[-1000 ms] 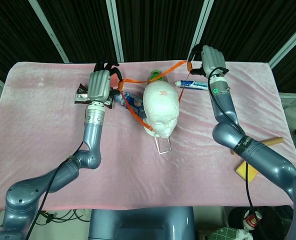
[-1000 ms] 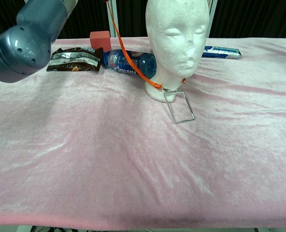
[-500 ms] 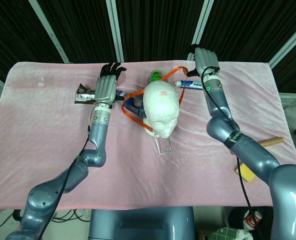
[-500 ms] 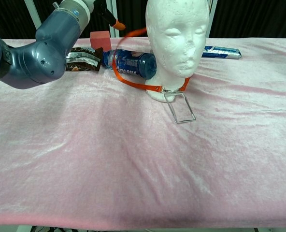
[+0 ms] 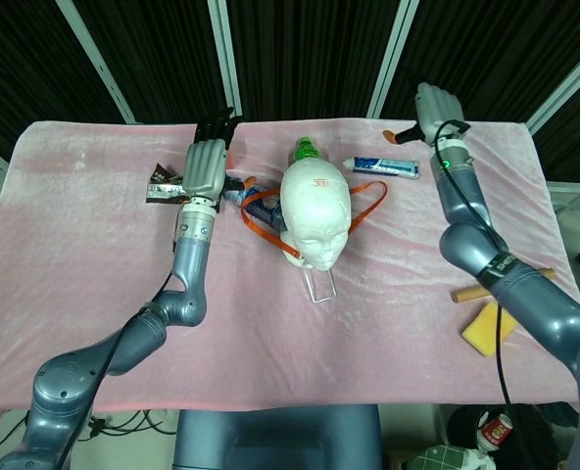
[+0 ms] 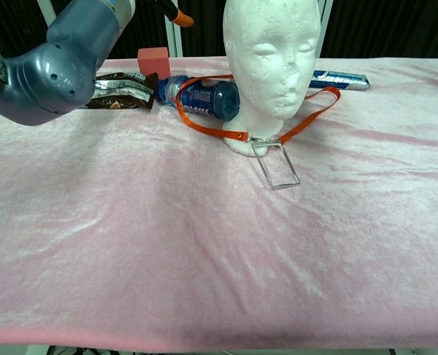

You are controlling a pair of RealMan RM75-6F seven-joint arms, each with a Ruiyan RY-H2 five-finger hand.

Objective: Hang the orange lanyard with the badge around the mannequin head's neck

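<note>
The white mannequin head (image 5: 316,211) stands upright mid-table, also in the chest view (image 6: 272,59). The orange lanyard (image 5: 368,199) lies slack in a loop around its neck, both sides resting on the pink cloth (image 6: 204,126). Its clear badge holder (image 6: 278,166) lies flat in front of the base (image 5: 319,284). My left hand (image 5: 204,166) hovers left of the head with fingers extended, holding nothing; the chest view shows only one of its fingertips (image 6: 178,15). My right hand (image 5: 435,106) is raised at the far right edge, fingers straight, empty and apart from the strap.
A blue bottle (image 5: 261,201) lies left of the head under the strap's left side. A snack packet (image 6: 119,89) and red block (image 6: 154,61) sit at the back left, a toothpaste tube (image 5: 380,166) at the back right. A yellow sponge (image 5: 486,331) and wooden stick (image 5: 486,286) lie at the right.
Both hands have let go of the lanyard, which dropped from over the head to a slack loop around the neck. The right hand moved right and back; the left drew back slightly.
</note>
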